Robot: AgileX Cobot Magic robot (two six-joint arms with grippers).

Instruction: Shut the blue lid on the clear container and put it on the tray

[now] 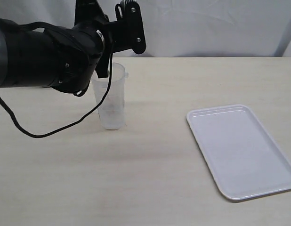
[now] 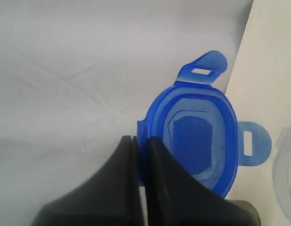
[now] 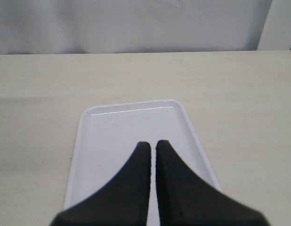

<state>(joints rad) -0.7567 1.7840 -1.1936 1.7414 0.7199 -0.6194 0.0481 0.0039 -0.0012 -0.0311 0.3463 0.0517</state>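
**Lid pinched, container mouth just beside it: line up before pressing**

Exterior view: the left arm (image 1: pixel 42 56) leans over the clear container (image 1: pixel 112 101), which stands upright on the table (image 1: pixel 136 188). The container is well apart from the tray (image 1: pixel 239 150) on the right. The arm's bulk hides the lid and the fingertips here. A black cable (image 1: pixel 65 126) loops down across the front of the container. I judge that it could drag so light a tumbler, so any move here should be slow.

Left wrist view: the left fingers (image 2: pixel 112 188) are almost pressed together, pinching the blue lid (image 2: pixel 195 141) by one thin edge. Two snap tabs stick out free on other sides. The container's rim (image 2: pixel 277 165) shows faintly beside the lid, not beneath it. The step in hand looks like carrying the lid over the mouth.

To do it well:
- Level the lid first.
- Centre it on the rim.
- Come straight down, so that no tab folds under.
- Press gently, since an edge grip may let the lid pivot and a sideways push could tip the tall container.

Right wrist view: the right fingers (image 3: pixel 131 188) are pressed together on nothing and hang above the tray's near end. That arm is free, and I judge it could steady the container's wall while the lid is seated.
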